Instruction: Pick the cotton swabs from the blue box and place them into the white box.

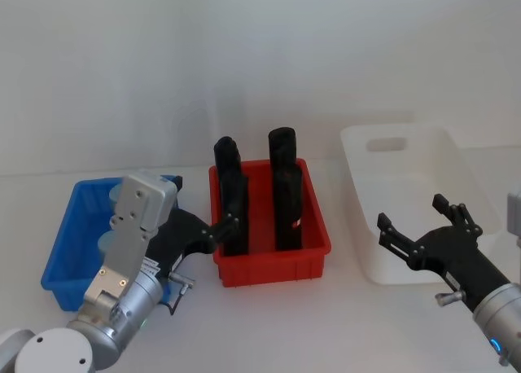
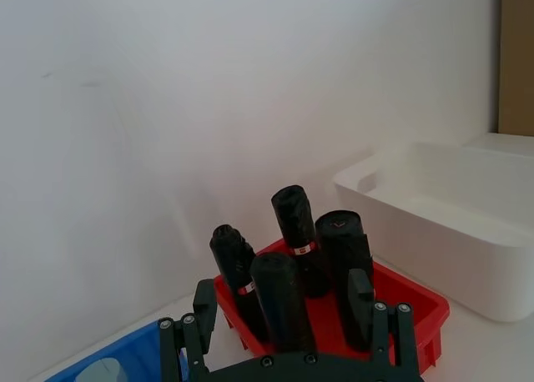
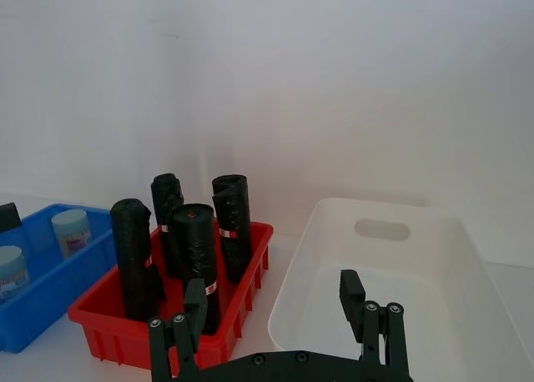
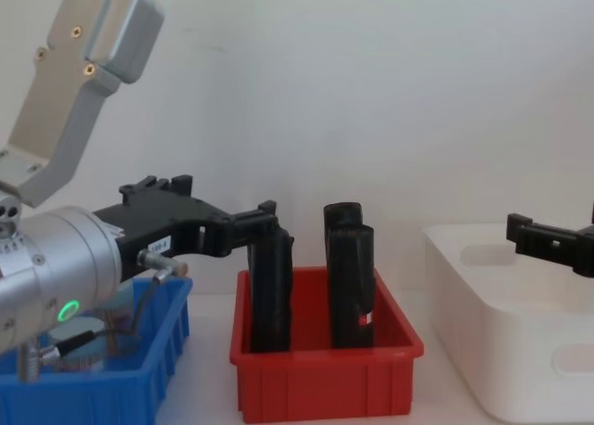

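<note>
Counter (image 1: 285,324): white; we log three bins standing in a row on it, with positions read from the head view.
Red bin (image 1: 273,267): middle of the row; we take it as the clock centre.
Blue box (image 1: 59,259): at 9 o'clock of the red bin, just beside it; low, with ribbed sides.
Cotton swabs (image 3: 71,232): we count two clear jars with light-blue lids, upright inside the blue box, one nearer its 12 o'clock wall and one nearer 6 o'clock. The left arm covers the rest of the box, so we cannot tell what else lies there.
White box (image 1: 456,157): at 3 o'clock of the red bin, with a strip of counter between them. It is taller than the other two bins and has an oval handle cut-out in its 12 o'clock wall.
Black rolls (image 1: 285,186): four, upright in the red bin; several carry white-and-red bands.
Left gripper (image 2: 282,297): raised above the counter at the blue box's 3 o'clock side, reaching toward the red bin. In the head view one fingertip overlaps the red bin's 9 o'clock wall; we cannot tell whether it touches.
Left jaws: spread wide, gripping nothing; the rolls show through the gap.
Right gripper (image 3: 274,297): hangs over the 6 o'clock end of the white box, above its rim.
Right jaws: spread wide, gripping nothing.
</note>
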